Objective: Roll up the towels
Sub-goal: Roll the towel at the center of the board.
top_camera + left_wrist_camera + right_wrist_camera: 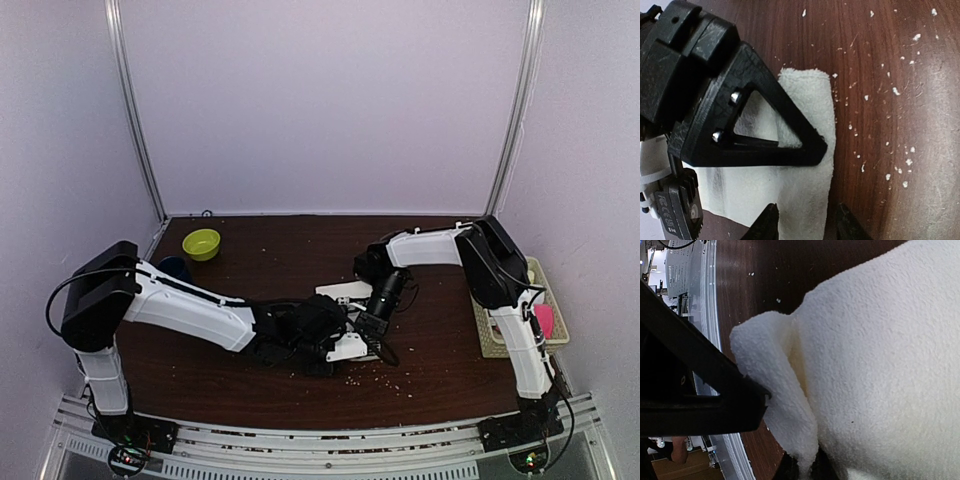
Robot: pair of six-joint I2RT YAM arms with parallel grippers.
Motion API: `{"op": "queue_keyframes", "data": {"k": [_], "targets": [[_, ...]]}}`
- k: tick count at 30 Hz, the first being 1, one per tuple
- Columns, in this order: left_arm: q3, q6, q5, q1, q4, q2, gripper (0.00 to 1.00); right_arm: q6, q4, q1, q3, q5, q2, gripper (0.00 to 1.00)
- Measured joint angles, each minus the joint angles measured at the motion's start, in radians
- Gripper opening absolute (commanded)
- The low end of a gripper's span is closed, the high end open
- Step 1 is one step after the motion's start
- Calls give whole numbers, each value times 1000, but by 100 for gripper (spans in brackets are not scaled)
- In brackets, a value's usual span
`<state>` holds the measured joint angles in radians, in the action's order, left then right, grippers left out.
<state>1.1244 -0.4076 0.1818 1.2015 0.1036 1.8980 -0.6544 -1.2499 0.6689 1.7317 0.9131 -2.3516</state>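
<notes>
While right fingers (791, 471) pinch cream towel (880, 365) | left fingers (765, 226) half-open astride it

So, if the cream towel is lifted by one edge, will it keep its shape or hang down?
Probably it hangs limp: where the right gripper pinches the cream towel, the fold curls over softly. Its fluffy pile suggests little slipping, and it looks light, so a push likely bunches it.
</notes>
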Motion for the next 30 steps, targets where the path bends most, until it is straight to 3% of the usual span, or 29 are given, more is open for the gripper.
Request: {"op": "queue_keyframes", "data": {"k": [7,13,18,24,30], "targets": [[25,-26,29,0,-5,48,38,0,0,0,-1,2,0,9],[40,-37,29,0,-2,82,27,0,0,0,-1,3,0,10],[81,-39,24,0,11,115,14,-8,-16,0,2,6,0,21],[109,-26,-11,-3,60,120,8,-82,-82,-5,51,6,2,36],[148,5,-100,-11,145,122,5,-65,-84,-81,135,-5,41,36]]}}
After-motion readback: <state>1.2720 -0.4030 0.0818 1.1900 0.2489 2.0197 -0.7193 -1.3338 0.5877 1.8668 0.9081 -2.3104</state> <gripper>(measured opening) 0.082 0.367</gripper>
